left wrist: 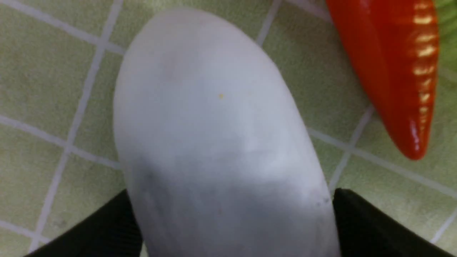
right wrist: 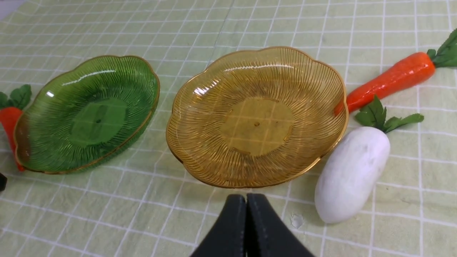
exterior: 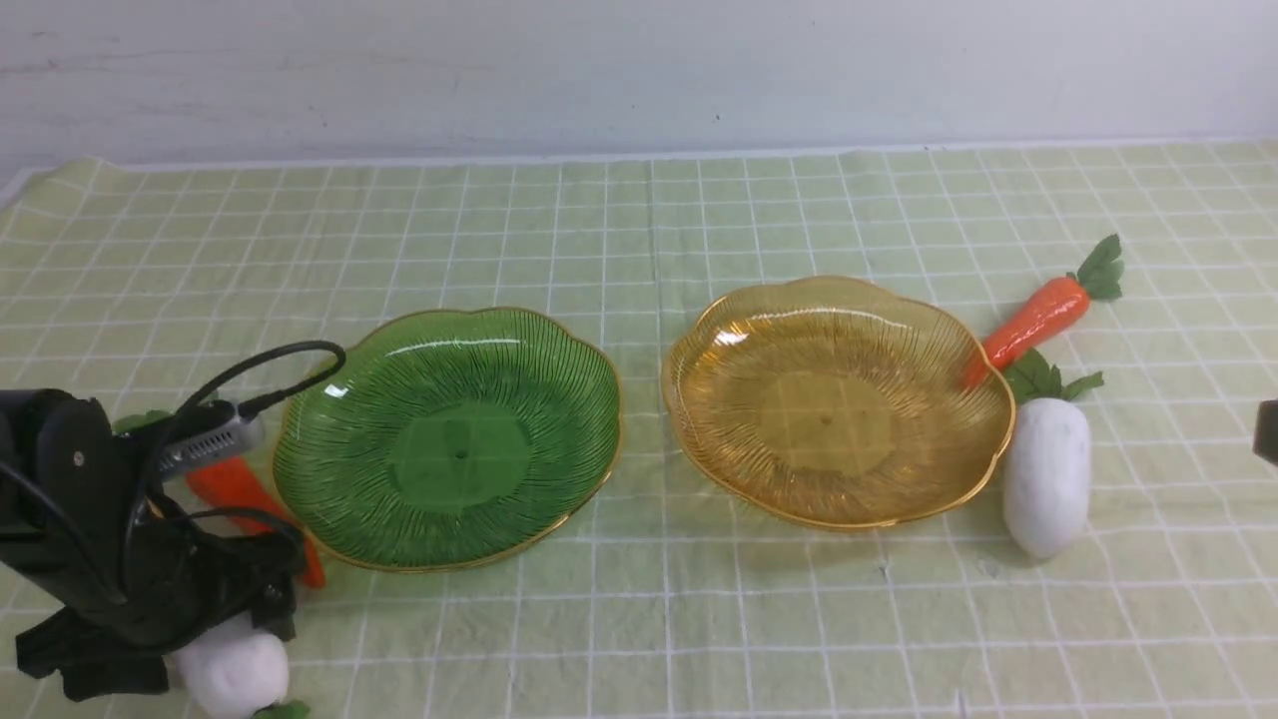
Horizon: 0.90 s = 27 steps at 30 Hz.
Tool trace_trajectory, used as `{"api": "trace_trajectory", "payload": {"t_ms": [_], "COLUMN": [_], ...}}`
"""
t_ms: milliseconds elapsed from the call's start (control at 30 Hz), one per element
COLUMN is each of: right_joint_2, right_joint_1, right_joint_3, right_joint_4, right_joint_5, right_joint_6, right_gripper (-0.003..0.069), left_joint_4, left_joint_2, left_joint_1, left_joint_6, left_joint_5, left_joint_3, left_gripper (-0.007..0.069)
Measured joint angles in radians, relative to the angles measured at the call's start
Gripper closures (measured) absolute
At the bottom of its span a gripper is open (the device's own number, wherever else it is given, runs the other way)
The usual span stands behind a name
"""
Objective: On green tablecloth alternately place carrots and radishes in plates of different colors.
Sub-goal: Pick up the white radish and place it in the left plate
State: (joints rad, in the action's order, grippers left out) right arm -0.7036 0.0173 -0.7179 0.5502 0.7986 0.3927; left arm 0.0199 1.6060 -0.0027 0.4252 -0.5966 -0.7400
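On the green tablecloth [exterior: 639,220] stand a green plate [exterior: 449,439] and an amber plate [exterior: 834,399], both empty. At the near left, my left gripper [exterior: 228,644] stands open astride a white radish [exterior: 235,671]; in the left wrist view the black fingers [left wrist: 360,221] flank the radish [left wrist: 214,125]. A carrot [exterior: 235,489] lies beside it against the green plate. Right of the amber plate lie another carrot [exterior: 1038,320] and another radish [exterior: 1045,474]. My right gripper [right wrist: 246,200] is shut and empty, held high, well to the right of the amber plate [right wrist: 257,117].
The two plates sit side by side with a narrow gap between them. The right carrot's tip [right wrist: 351,101] rests against the amber plate's rim. A white wall runs behind the table's far edge.
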Motion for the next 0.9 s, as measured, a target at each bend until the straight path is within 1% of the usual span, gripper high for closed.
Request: {"api": "trace_trajectory", "payload": {"t_ms": [33,67,133,200,267,300,333,400,433,467,500,533,567,600,633,733,767,833,867,900], "right_joint_2": [0.000,-0.001,-0.015,-0.031,-0.069,-0.105,-0.111,-0.204,-0.257,-0.305,-0.354,-0.394,-0.444,-0.454,-0.531,-0.651,-0.697,-0.761,-0.774,-0.806], "right_joint_1": [0.000,0.000,0.000,0.000,0.000,0.000,0.000,0.000,0.000,-0.001,-0.001,-0.001,-0.001,-0.001,-0.001,-0.001,-0.001,-0.001,-0.001,-0.001], "right_joint_3": [0.000,0.000,-0.002,-0.013,-0.046,-0.073,-0.078,-0.136,-0.162,-0.177,-0.199,-0.211,-0.226,-0.230,-0.253,-0.290,-0.304,-0.323,-0.325,-0.333], "right_joint_4": [0.000,0.000,-0.009,-0.039,-0.116,-0.179,-0.191,-0.313,-0.368,-0.397,-0.427,-0.441,-0.451,-0.453,-0.457,-0.429,-0.404,-0.371,-0.368,-0.350], "right_joint_5": [0.000,0.000,0.002,0.011,0.037,0.054,0.056,0.080,0.086,0.091,0.097,0.099,0.099,0.097,0.088,0.046,0.026,-0.005,-0.012,-0.027], "right_joint_6": [0.000,0.000,-0.041,-0.089,-0.168,-0.211,-0.225,-0.296,-0.342,-0.372,-0.413,-0.436,-0.456,-0.459,-0.474,-0.475,-0.459,-0.430,-0.428,-0.420], "right_gripper": [0.0673,0.0673,0.0673,0.0673,0.0673,0.0673,0.0673,0.0673,0.0673,0.0673,0.0673,0.0673,0.0673,0.0673,0.0673,0.0659,0.0640,0.0585,0.0578,0.0538], "left_joint_4": [0.000,0.000,-0.004,-0.012,-0.026,-0.034,-0.035,-0.031,-0.005,0.025,0.101,0.139,0.204,0.216,0.308,0.427,0.445,0.462,0.462,0.464], "left_joint_2": [0.008,0.008,0.010,0.002,-0.026,-0.045,-0.050,-0.105,-0.131,-0.145,-0.160,-0.162,-0.160,-0.160,-0.147,-0.101,-0.079,-0.033,-0.022,0.001], "left_joint_1": [0.000,0.000,0.000,-0.001,-0.001,-0.001,-0.001,-0.001,-0.001,-0.001,-0.001,-0.003,-0.010,-0.010,-0.026,-0.076,-0.093,-0.118,-0.120,-0.125], "left_joint_6": [0.000,0.000,-0.002,-0.014,-0.036,-0.061,-0.066,-0.142,-0.183,-0.212,-0.276,-0.311,-0.379,-0.393,-0.517,-0.728,-0.789,-0.829,-0.832,-0.837], "left_joint_5": [-0.006,-0.006,-0.037,-0.107,-0.192,-0.250,-0.260,-0.345,-0.358,-0.356,-0.340,-0.328,-0.304,-0.298,-0.261,-0.218,-0.203,-0.180,-0.176,-0.166], "left_joint_3": [0.000,0.000,-0.005,-0.021,-0.052,-0.074,-0.085,-0.154,-0.204,-0.233,-0.276,-0.303,-0.336,-0.342,-0.386,-0.444,-0.458,-0.477,-0.479,-0.486], "left_gripper": [0.0039,0.0048,0.0174,0.0169,0.0167,0.0167,0.0167,0.0167,0.0167,0.0167,0.0167,0.0167,0.0167,0.0167,0.0167,0.0167,0.0167,0.0167,0.0167,0.0167]}}
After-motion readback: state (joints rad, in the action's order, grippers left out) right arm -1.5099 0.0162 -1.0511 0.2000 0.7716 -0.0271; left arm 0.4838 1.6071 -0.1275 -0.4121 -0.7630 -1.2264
